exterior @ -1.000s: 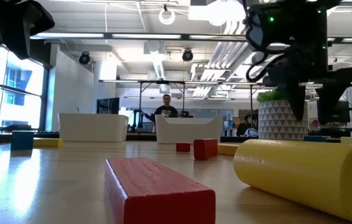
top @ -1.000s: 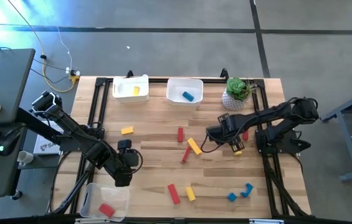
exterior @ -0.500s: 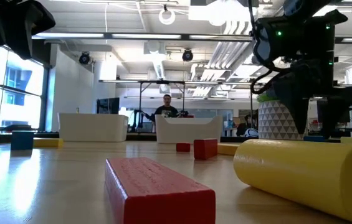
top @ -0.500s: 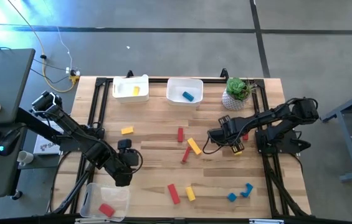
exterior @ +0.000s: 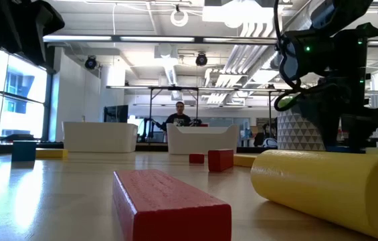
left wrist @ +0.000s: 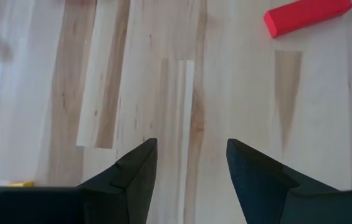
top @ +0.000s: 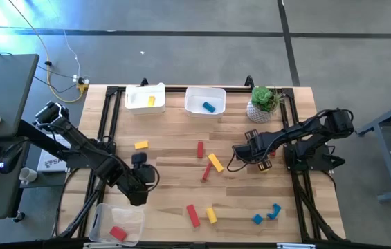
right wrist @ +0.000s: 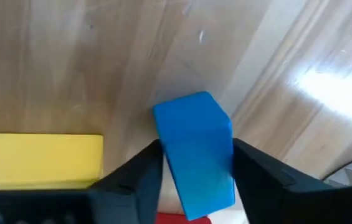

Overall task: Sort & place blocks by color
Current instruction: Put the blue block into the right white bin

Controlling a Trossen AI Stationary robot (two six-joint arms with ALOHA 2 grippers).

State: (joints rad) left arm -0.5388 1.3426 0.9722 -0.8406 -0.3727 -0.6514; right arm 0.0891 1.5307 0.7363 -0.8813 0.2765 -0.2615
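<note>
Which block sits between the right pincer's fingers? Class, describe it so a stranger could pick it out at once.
Start at the potted plant in the table's far right corner. Just in front of it the right pincer is down on the wood, its fingers either side of a blue block. A yellow block and a red one lie right beside it; only this one is blue.

One camera hangs overhead and looks down at a slant on the whole worktop (top: 174, 138). A second sits at worktop height, very near a red bar (exterior: 168, 201) and a yellow cylinder (exterior: 322, 184), facing level toward the room behind. Each wrist camera looks down close onto the wood. The red bar and yellow cylinder also appear in the overhead view, near the front edge.
</note>
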